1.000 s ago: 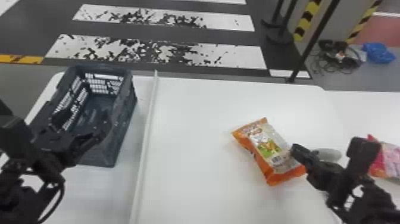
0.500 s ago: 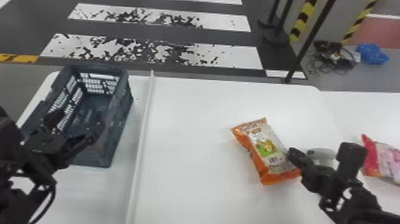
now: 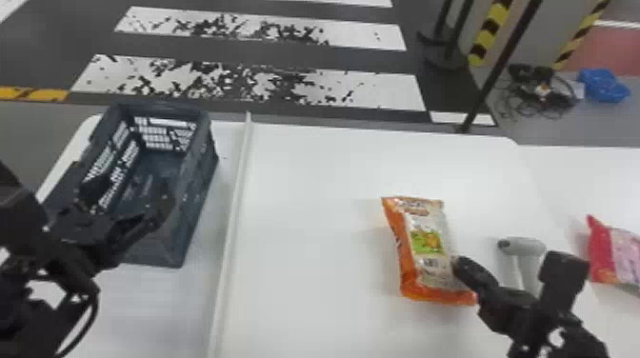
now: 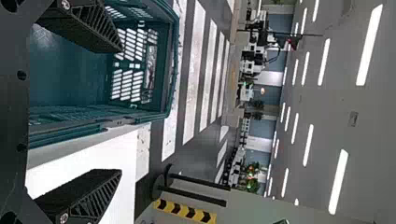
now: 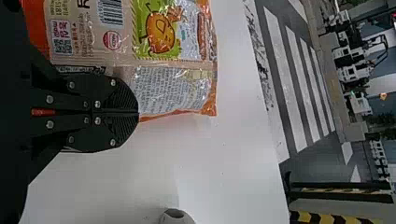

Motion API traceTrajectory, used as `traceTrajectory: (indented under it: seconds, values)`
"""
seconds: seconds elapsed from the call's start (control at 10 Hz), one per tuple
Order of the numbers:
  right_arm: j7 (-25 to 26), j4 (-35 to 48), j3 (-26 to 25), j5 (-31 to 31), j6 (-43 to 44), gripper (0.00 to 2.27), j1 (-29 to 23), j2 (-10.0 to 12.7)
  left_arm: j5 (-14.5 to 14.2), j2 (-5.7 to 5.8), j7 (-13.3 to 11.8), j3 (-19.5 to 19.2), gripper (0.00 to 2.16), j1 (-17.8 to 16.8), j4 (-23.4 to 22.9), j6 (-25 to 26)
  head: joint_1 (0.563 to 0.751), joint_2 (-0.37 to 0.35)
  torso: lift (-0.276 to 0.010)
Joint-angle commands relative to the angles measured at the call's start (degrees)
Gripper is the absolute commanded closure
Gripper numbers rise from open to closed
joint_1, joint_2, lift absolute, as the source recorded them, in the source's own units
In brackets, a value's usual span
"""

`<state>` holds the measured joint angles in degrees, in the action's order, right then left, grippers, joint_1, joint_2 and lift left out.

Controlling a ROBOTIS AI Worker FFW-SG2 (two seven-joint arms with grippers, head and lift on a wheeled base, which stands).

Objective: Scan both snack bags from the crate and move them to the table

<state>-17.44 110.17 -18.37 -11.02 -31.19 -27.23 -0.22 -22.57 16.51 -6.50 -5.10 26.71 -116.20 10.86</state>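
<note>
My left gripper (image 3: pixel 128 202) stands over the near part of the dark crate (image 3: pixel 197 190); in the left wrist view the left gripper (image 4: pixel 120 111) is open, the crate (image 4: pixel 70 70) beside its fingers. The orange snack bag (image 3: pixel 428 238) lies flat on the white table. Against its right side, close to the near end, is my right gripper (image 3: pixel 461 267). In the right wrist view the right gripper (image 5: pixel 138 112) has its fingers together, overlapping the edge of the orange bag (image 5: pixel 173 88), with nothing seen between them. A pink snack bag (image 3: pixel 619 254) lies farther right.
A grey-white scanner (image 3: pixel 524 247) stands just right of the orange bag, behind my right gripper. A raised white strip (image 3: pixel 233 200) runs along the table (image 3: pixel 309 190) between crate and bag. Dark posts (image 3: pixel 495 71) stand past the far edge.
The orange bag has turned on the table, its near end swinging left. My right gripper has shifted left and nearer along with it. The left arm has hardly moved.
</note>
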Motion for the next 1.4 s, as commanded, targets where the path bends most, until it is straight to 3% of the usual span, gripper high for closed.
traceTrajectory:
  seconds: [0.0, 0.3, 0.5, 1.0, 1.3]
  values:
    - [1.1, 2.5, 0.1, -0.8, -0.1, 2.25, -1.6, 0.3, 0.0, -0.16, 0.0, 0.2, 0.08, -0.1, 0.1, 0.0, 0.695, -0.068, -0.087]
    - [1.5, 11.7, -1.1, -1.6, -3.6, 2.25, -1.5, 0.3, 0.1, 0.10, 0.0, 0.2, 0.08, -0.1, 0.0, 0.0, 0.695, -0.077, -0.087]
    - [0.5, 13.1, 1.1, -1.1, -3.9, 2.25, -0.3, 0.3, 0.1, 0.10, 0.0, 0.2, 0.08, -0.3, -0.1, 0.2, 0.695, -0.070, -0.087]
    - [0.5, 5.8, 8.3, 1.3, 0.1, 2.25, 1.2, 0.3, 0.1, 0.37, 0.0, -0.5, 0.08, 0.2, 0.0, 0.0, 0.695, 0.023, -0.087]
    - [0.5, 2.0, 9.1, 2.8, 1.7, 2.25, 2.7, 0.3, 0.0, 0.37, 0.0, -0.5, 0.08, 0.1, 0.2, 0.0, 0.695, 0.049, -0.087]
